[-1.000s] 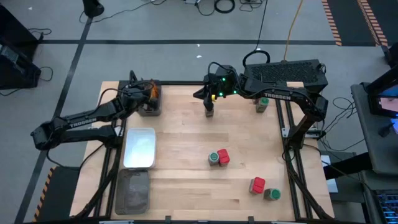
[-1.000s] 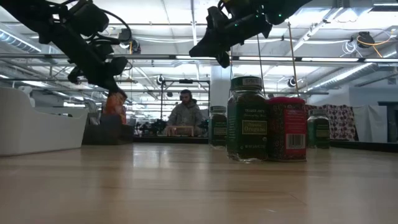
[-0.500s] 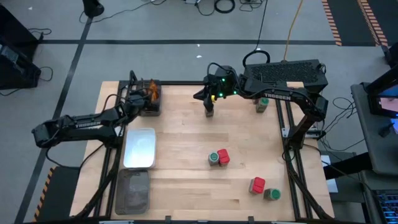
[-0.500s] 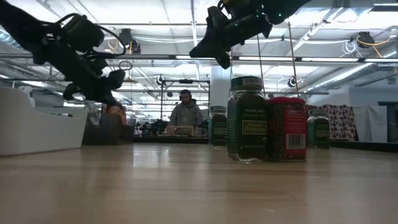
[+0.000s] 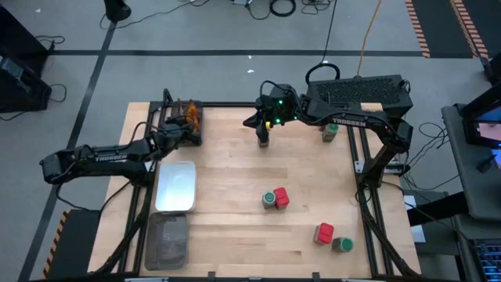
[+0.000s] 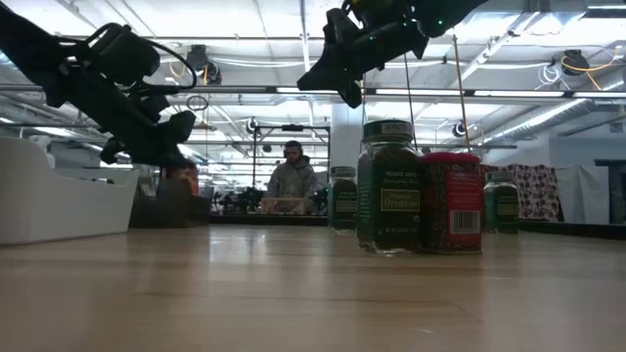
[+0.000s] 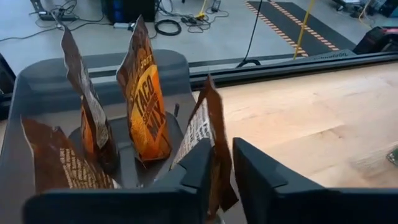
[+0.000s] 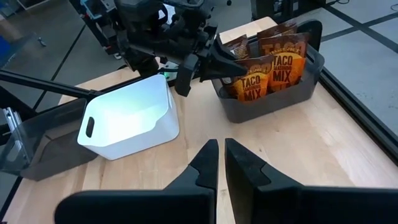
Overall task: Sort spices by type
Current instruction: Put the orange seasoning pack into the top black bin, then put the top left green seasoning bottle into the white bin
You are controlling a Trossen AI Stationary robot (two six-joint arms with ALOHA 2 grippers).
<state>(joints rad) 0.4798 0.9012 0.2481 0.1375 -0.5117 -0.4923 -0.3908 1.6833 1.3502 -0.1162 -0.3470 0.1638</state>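
Left gripper [image 7: 221,168], fingers released, sits beside brown-orange crinkly taco-mix sachets [image 7: 144,99] standing in dark grey plastic bin [image 5: 188,124]. Withdraw straight, don't snag one. Right gripper [image 8: 220,155], fingers clenched empty, hovers mid-table.

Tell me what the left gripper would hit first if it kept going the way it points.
Probably the taco mix sachet right at the left gripper, standing in the dark grey bin; depth is hard to judge.
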